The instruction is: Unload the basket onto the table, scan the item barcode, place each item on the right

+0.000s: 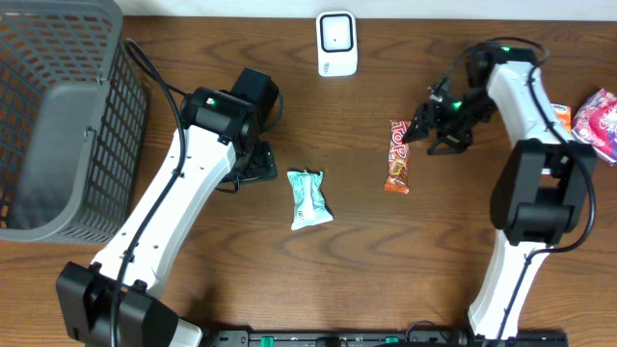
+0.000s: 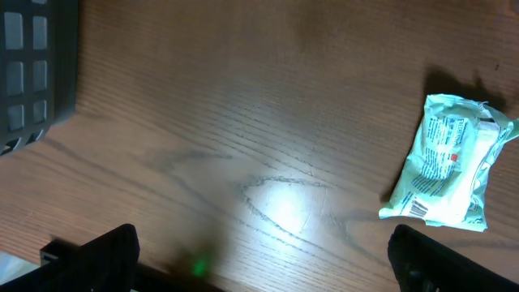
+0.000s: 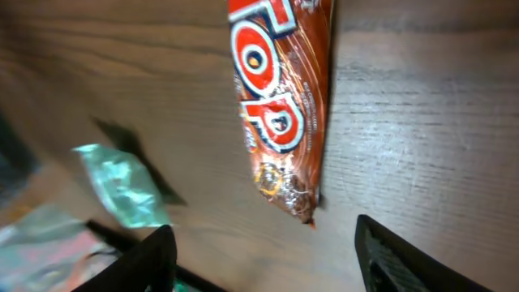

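On the table [image 1: 386, 260], the scanner [image 1: 336, 43] is set at the far edge. The candy bar [image 1: 398, 155] is laid flat just left of the right gripper [image 1: 424, 133], long axis far-to-near, ungrasped between parted jaws. The left gripper [image 2: 261, 259], spread wide and empty, is farther off.

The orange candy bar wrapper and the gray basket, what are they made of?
The candy bar wrapper looks like thin, glossy plastic film: it shines and is crimped at its sealed end. The basket looks like hard, matte gray plastic molded into an open grid. It could be coated metal instead; that is hard to tell.
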{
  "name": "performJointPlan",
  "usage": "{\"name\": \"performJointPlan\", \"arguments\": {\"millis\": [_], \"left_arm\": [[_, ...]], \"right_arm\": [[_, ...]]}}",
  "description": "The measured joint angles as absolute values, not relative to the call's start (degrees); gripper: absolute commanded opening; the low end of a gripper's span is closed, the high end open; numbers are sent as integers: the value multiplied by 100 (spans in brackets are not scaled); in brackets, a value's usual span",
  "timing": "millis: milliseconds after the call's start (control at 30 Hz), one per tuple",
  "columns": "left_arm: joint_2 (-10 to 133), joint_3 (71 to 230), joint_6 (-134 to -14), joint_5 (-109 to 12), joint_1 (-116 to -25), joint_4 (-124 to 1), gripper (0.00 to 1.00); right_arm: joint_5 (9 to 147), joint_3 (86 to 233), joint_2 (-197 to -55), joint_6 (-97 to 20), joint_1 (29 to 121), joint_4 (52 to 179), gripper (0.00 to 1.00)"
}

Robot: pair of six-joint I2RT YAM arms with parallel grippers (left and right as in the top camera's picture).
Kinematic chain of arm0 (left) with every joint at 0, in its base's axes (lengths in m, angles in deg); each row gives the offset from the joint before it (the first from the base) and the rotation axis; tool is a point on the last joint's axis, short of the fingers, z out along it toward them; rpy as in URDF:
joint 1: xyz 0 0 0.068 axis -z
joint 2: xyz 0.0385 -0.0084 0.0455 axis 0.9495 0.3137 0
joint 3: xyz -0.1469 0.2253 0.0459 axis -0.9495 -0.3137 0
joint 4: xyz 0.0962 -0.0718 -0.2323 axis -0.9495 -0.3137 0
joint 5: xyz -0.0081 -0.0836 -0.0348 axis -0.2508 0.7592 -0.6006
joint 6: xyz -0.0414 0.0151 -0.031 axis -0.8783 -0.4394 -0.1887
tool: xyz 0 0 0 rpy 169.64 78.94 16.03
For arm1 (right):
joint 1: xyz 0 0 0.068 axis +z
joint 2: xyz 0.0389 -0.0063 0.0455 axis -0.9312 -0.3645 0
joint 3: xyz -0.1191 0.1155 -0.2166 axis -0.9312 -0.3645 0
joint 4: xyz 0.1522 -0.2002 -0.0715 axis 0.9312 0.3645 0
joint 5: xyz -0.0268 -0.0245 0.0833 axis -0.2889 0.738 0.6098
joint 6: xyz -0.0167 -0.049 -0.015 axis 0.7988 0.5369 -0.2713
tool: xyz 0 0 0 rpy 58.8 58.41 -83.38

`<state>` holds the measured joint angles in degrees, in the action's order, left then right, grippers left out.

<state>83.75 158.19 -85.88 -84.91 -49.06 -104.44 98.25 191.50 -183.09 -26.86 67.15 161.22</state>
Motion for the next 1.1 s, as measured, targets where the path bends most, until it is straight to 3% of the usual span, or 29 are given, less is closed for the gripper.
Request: {"name": "performJointPlan", "arguments": {"millis": [433,567,633,867,1100], "left_arm": [[8375,15819,-8588,-8491,-4906,-10442,98],[8375,15819,-8588,-8491,-4906,-10444,98],[8375,15819,-8588,-8491,-4906,-10442,98],[8375,15819,-8588,-8491,-4906,-10442,98],[8375,15819,-8588,-8491,-4906,-10442,98]], "right_arm": [[7504,18617,-18313,-4295,7869,15007,54],[7196,18199,-18311,-4463,8066,14482,23],[7089,18040,-18245,-4540,8136,14314,1],[7218,18038,-18173,-4627,8243,14122,1],[8129,19336,-18322,-5029,8249,13626,1]]}}
